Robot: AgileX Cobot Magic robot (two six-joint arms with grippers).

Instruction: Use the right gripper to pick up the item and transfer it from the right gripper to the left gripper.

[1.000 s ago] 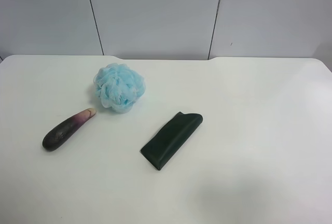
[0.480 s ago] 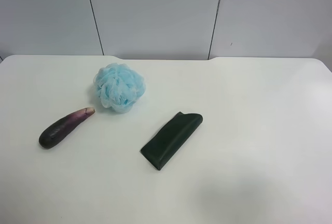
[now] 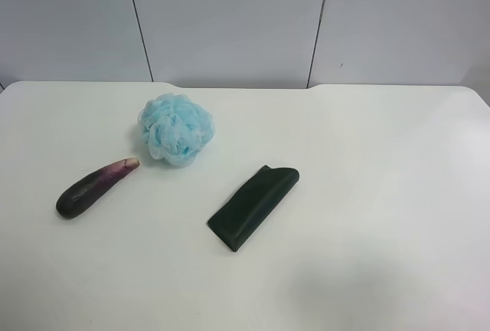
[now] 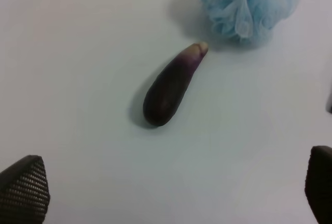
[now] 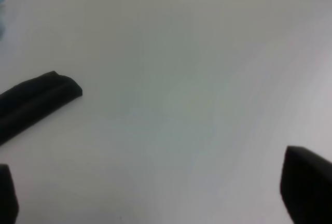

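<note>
A small eggplant (glossy, likely slippery, firm and light) lies left on the table, best gripped mid-body, while the right gripper and the left gripper both hang spread and empty.

Bright, even overhead light washes my high camera's view of the white table, nearly blowing it out at the right edge. Shadows are faint and soft; a dim grey patch lies near the front. Both wrist views look soft and slightly blue-green, the fingertips blurred at the corners, the eggplant casting a soft shadow.
</note>
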